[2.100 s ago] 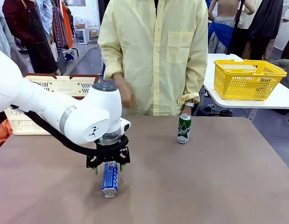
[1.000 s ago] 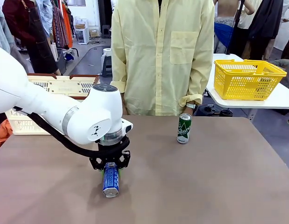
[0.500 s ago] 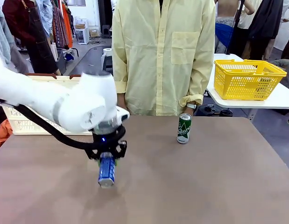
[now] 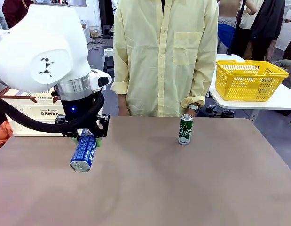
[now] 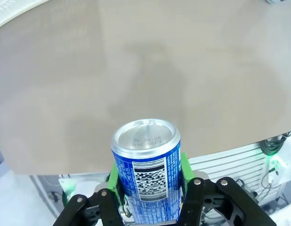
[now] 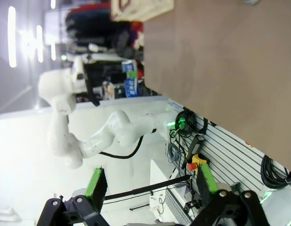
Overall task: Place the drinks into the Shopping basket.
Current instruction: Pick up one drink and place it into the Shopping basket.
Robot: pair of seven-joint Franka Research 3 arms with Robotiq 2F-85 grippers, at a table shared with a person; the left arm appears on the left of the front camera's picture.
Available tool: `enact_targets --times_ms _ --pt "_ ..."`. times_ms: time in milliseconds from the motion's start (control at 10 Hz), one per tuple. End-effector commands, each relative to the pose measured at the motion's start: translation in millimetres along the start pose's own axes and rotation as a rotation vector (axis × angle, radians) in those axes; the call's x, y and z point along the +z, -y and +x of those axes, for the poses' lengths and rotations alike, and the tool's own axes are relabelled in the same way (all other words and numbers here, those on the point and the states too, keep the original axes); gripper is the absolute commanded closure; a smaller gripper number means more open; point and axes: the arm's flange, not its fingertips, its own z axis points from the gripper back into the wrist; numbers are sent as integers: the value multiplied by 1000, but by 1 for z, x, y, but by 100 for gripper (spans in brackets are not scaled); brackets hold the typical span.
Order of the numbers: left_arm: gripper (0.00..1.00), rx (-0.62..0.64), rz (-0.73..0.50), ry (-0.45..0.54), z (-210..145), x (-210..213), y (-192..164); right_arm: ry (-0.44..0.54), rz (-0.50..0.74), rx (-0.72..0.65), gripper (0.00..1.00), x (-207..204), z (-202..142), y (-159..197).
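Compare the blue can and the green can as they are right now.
The blue can is blue with white print; the green can is green. The blue can hangs tilted, clamped in the left gripper above the table; the green can stands upright on it, untouched. Both are slim metal cans with silver ends.

Cans: 2. One blue can (image 4: pixel 83 153) is clamped between the left gripper's (image 4: pixel 86 141) jaws; one green can (image 4: pixel 185 129) stands well off to their right.
Baskets: 2. One cream basket (image 4: pixel 37 113) sits just behind the jaws; one yellow basket (image 4: pixel 248 80) is far off.
Person (image 4: pixel 164 56): 1.
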Motion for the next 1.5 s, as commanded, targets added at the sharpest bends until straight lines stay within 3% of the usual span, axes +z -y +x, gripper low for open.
enact_targets --times_ms 0,300,400,500,700,900,1200,1400 --pt "100 7 3 -5 13 -17 2 -11 -14 18 0 2 -2 1" --pt "100 6 9 -14 8 -15 1 -11 -14 18 0 2 -2 1" --pt "100 38 1 3 21 -2 -21 -11 -14 18 0 2 -2 1" --pt "100 106 -14 88 44 19 -54 -11 -14 18 0 2 -2 1" --pt "100 169 -86 126 121 59 -131 -11 -14 18 0 2 -2 1" --pt "100 -10 -112 111 179 92 -183 -11 -14 18 0 2 -2 1" --pt "100 -126 -100 41 253 103 -234 -11 -14 18 0 2 -2 1" --pt "100 91 -158 36 270 115 -241 -11 -14 18 0 2 -2 1"
